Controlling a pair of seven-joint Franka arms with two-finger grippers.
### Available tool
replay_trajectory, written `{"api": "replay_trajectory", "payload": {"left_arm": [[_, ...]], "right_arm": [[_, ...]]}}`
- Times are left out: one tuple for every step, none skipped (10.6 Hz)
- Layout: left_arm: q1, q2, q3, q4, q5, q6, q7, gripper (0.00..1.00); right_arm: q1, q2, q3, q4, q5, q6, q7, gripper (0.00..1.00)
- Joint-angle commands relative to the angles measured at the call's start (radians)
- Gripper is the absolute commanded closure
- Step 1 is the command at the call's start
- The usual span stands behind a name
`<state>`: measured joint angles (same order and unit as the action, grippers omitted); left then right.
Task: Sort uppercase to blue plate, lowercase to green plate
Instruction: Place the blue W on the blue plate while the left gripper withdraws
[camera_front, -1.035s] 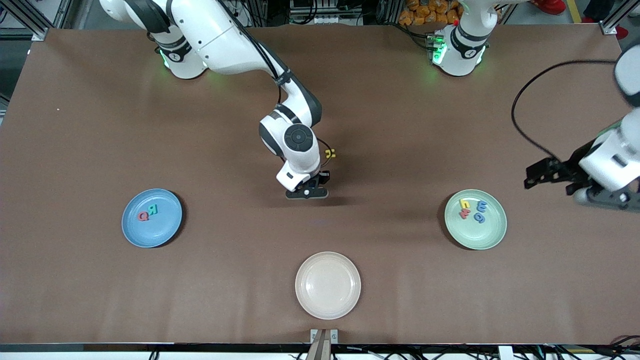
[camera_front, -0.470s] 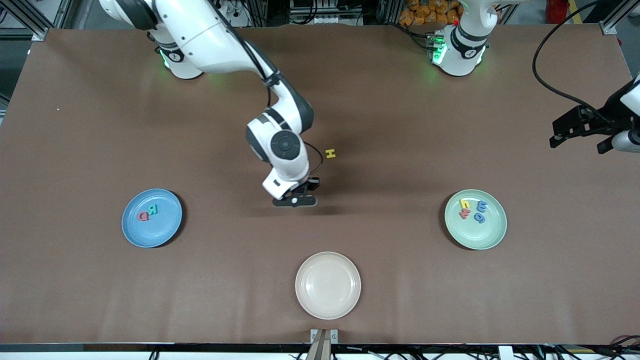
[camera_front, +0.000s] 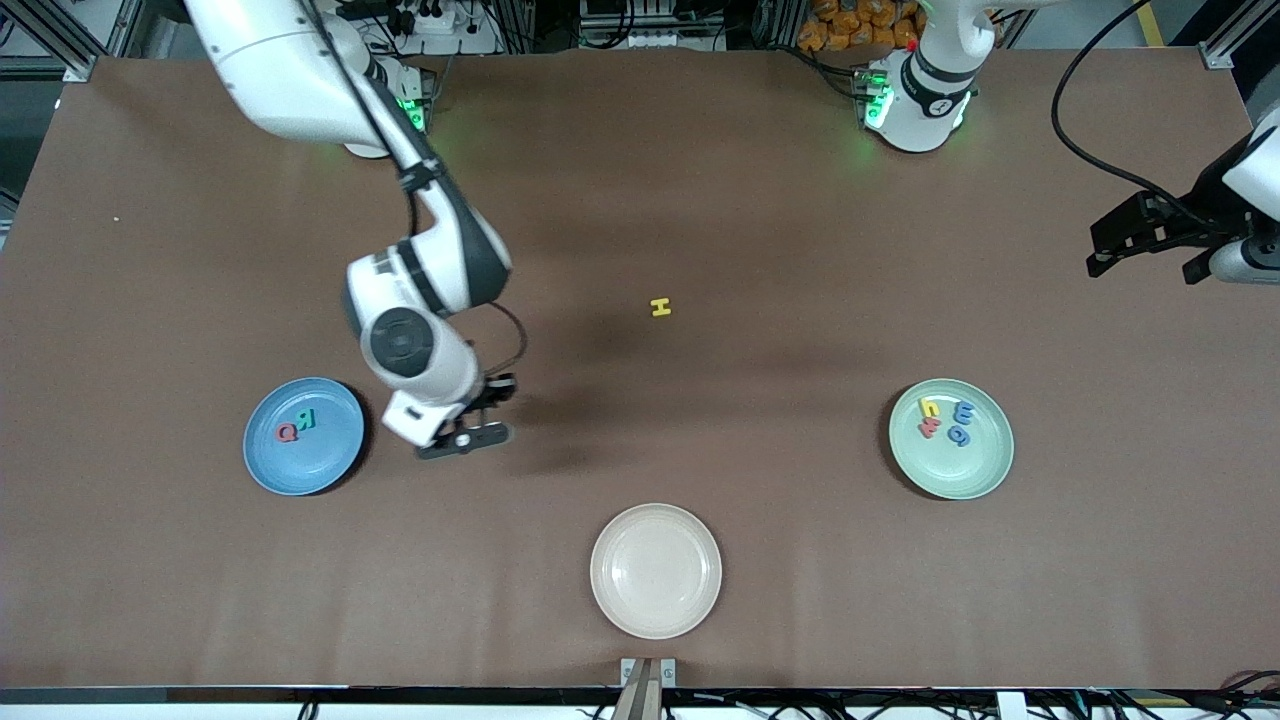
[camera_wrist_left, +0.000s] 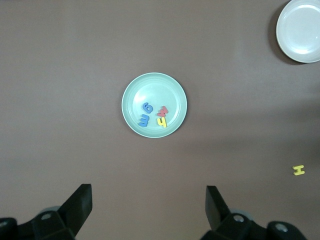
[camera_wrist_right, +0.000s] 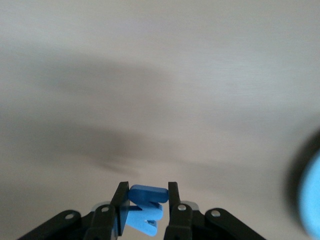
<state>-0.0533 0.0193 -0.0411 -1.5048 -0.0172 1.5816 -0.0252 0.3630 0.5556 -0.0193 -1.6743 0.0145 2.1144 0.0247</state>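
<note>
One right pincer (camera_wrist_right: 145, 202) grips blue M (camera_wrist_right: 146, 212) beside blue plate (camera_front: 270, 470).

A blue M (camera_wrist_right: 145, 210) showing between black fingers (camera_wrist_right: 120, 207); red Q (camera_front: 286, 433) and teal-green R (camera_front: 307, 419) sitting on the light-blue plate (camera_front: 262, 465); yellow H (camera_front: 660, 308) lying on brown table (camera_front: 760, 230)

Two letters (camera_front: 297, 425) lie in the plate (camera_front: 262, 465) toward the right arm's end of the table (camera_front: 800, 560), four letters (camera_front: 945, 420) in the plate (camera_front: 975, 478) toward the left arm's end. A third plate (camera_front: 655, 571) sits by the table edge nearest the front camera, and a single letter (camera_front: 660, 308) lies mid-table, farther from it.
</note>
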Motion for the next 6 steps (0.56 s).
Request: {"api": "replay_trajectory", "payload": {"left_arm": [[-0.007, -0.029, -0.017, -0.020, 0.028, -0.029, -0.030, 0.00], [-0.008, -0.035, -0.022, -0.018, 0.031, -0.047, -0.032, 0.00], [-0.002, -0.042, -0.022, -0.020, 0.031, -0.054, -0.032, 0.00], [0.001, -0.041, -0.029, -0.018, 0.031, -0.057, -0.032, 0.00], [0.003, -0.041, -0.026, -0.015, 0.031, -0.060, -0.025, 0.00], [0.003, -0.041, -0.028, -0.017, 0.033, -0.077, -0.022, 0.00]], "right_arm": [[-0.100, -0.054, -0.002, -0.061, -0.018, -0.014, -0.231, 1.00], [-0.110, -0.051, -0.051, -0.061, -0.030, -0.013, -0.338, 1.00], [-0.111, -0.045, -0.107, -0.059, -0.050, -0.001, -0.444, 1.00], [-0.113, -0.040, -0.141, -0.058, -0.054, 0.021, -0.525, 1.00], [-0.117, -0.037, -0.157, -0.059, -0.056, 0.041, -0.567, 1.00], [-0.125, -0.031, -0.162, -0.059, -0.059, 0.062, -0.601, 1.00]]}}
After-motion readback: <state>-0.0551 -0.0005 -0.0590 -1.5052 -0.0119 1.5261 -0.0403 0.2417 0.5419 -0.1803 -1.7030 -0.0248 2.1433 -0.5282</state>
